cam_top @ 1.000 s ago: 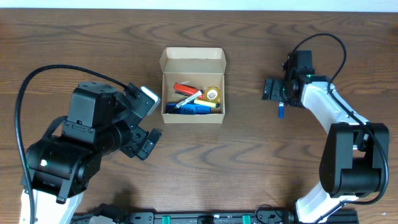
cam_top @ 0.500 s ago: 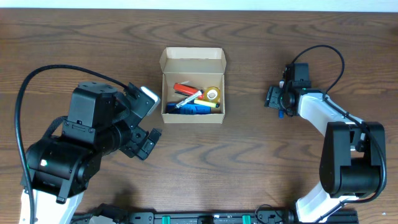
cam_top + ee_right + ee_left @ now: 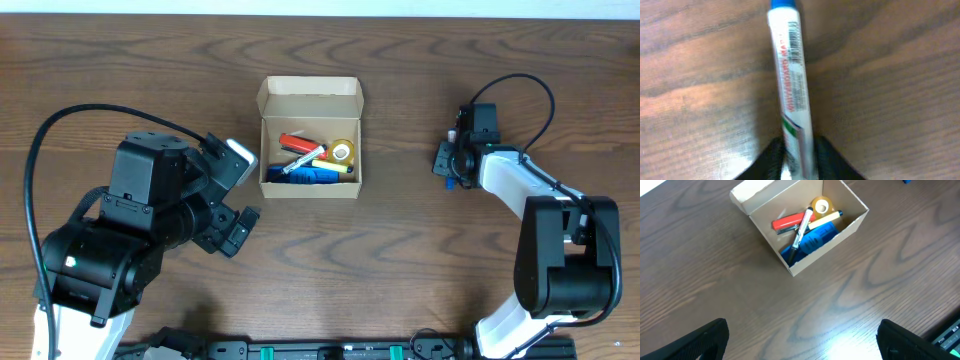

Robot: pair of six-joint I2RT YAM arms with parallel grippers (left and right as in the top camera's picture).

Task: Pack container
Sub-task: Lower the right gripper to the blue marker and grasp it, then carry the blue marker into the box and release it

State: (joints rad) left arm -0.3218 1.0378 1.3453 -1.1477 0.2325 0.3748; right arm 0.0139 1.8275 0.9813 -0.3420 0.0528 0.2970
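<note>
The container [image 3: 310, 189] is an open tan cardboard box at the table's middle, its flap lid folded back. It holds a red item [image 3: 294, 141], a tape roll [image 3: 343, 152], pens and a blue object. In the left wrist view the container [image 3: 826, 254] lies ahead of my left gripper [image 3: 802, 345], which stands wide open and empty. That left gripper [image 3: 236, 226] hovers left of the box. A white marker with a blue cap [image 3: 790, 75] lies on the wood at the right. My right gripper [image 3: 799, 160] has both fingers pressed against its sides. From above, the right gripper [image 3: 447, 165] covers most of it.
Dark wood tabletop all round. The black cable [image 3: 520, 85] of the right arm loops above it. The bulky left arm body [image 3: 120, 240] fills the lower left.
My right gripper has come down over the marker and its jaws have closed from wide open onto the marker's sides. The left arm and the box have not moved.
</note>
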